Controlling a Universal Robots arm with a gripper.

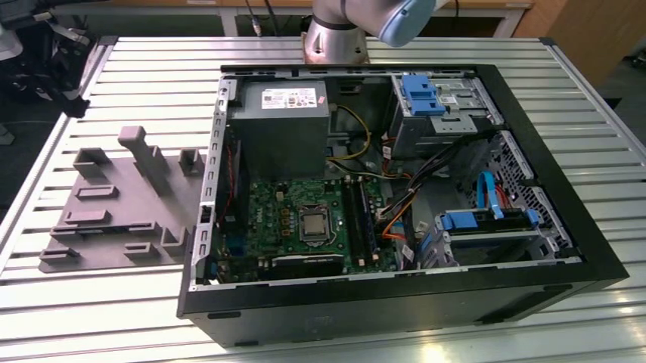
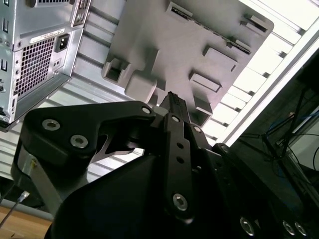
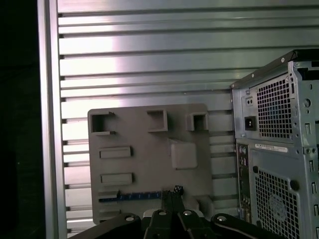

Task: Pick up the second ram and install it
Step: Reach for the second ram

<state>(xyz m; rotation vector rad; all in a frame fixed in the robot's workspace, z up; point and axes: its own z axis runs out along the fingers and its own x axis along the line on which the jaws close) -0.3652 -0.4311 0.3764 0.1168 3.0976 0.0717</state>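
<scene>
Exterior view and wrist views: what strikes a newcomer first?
The open computer case lying on the slatted table draws the eye first, its green motherboard exposed. At the exterior view's left stands the grey fixture plate; in the first wrist view the second ram lies on it, the gripper above.

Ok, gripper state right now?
Gripper: shut, holding nothing; the ram lies on the fixture.
</scene>
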